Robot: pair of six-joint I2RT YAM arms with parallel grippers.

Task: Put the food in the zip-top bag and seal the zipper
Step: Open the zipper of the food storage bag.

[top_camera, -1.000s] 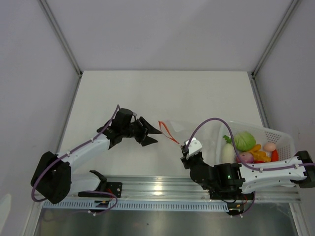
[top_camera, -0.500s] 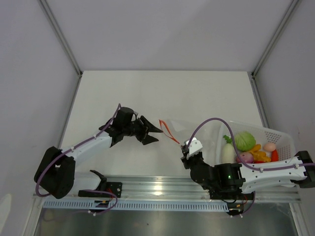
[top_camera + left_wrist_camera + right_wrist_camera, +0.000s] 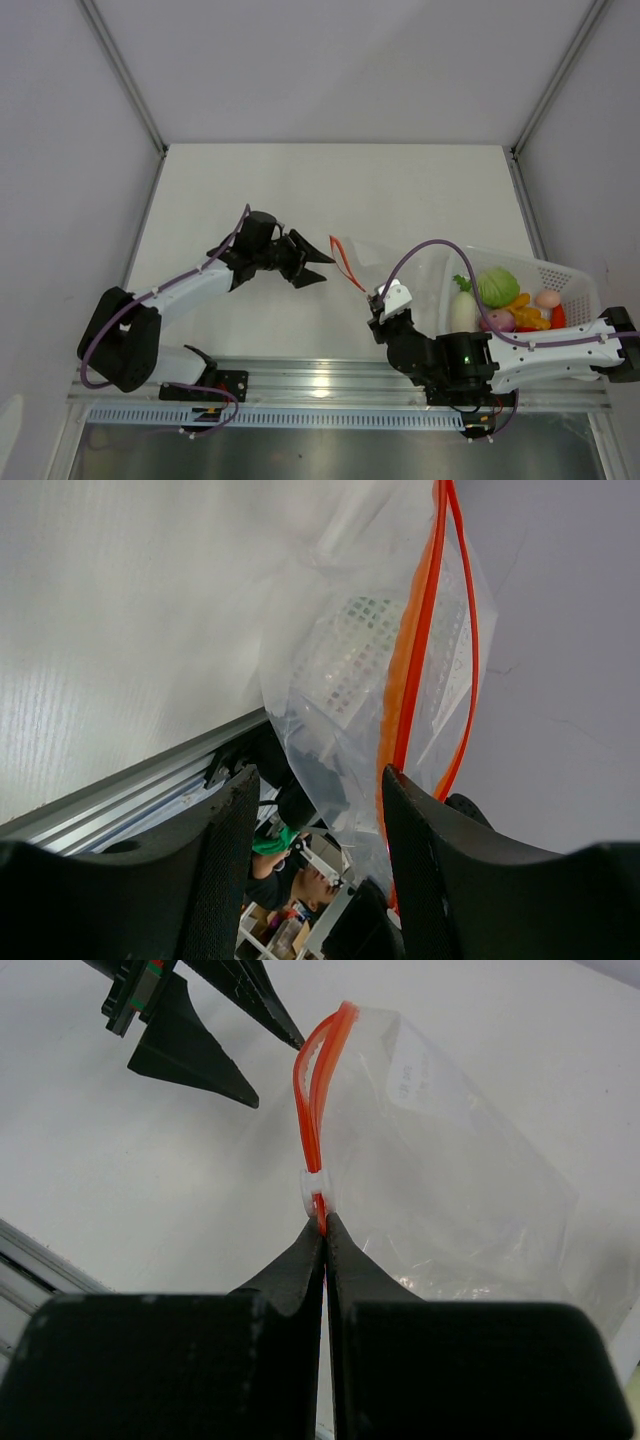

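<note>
The small clear crinkly zip-top bag (image 3: 372, 256) is seen on the white desk (image 3: 300, 190) at centre frame. Its red-orange zipper strip (image 3: 313, 1080) is pinched by the right end effector (image 3: 322, 1226). The left end effector (image 3: 326, 270) is held spread just left of it. The toy foods (image 3: 497, 287) are kept in the white perforated basket (image 3: 576, 276) at lower right.

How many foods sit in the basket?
6: radish leftmost, green fruit beside it, purplish piece nearer, orange piece central, peach egg and red pepper rightmost; more may hide.
</note>
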